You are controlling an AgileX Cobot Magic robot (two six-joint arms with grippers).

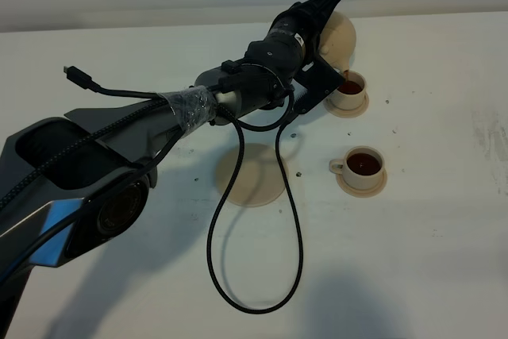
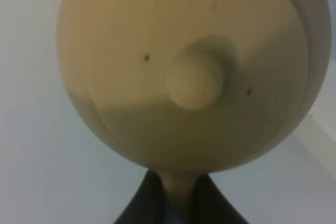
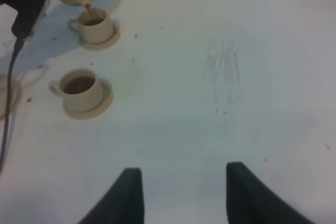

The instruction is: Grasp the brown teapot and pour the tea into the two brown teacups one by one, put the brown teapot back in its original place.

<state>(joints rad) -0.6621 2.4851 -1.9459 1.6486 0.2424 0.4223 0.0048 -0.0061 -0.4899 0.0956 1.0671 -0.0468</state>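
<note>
left tool (image 2: 178, 205) is clamped on the loop handle of the brown teapot (image 1: 343, 37); in the left wrist view its dark fingers (image 2: 140, 205) sit on either side of the handle. the teapot is held off the bench (image 1: 444, 260), tipped spout-down, with the lid knob (image 2: 195, 80) turned toward the wrist camera and the lid in place. the spout is directly above the rear teacup (image 1: 349, 87), and the right wrist view shows a thin brown stream (image 3: 88, 8) running from the spout into that cup. the rear teacup holds dark tea and stands on its small saucer (image 1: 348, 109). the front teacup (image 1: 363, 166) stands nearer the camera, apart from the rear one, on its own small saucer (image 1: 361, 188), and also holds dark tea. the wide saucer (image 1: 254, 184) lies flat on the bench to the left of the front teacup with nothing standing on it; a loop of black cable (image 1: 295, 232) from the arm crosses it. right tool (image 3: 181, 195) has its fingers apart and grips nothing, above bare bench well apart from both cups.
</note>
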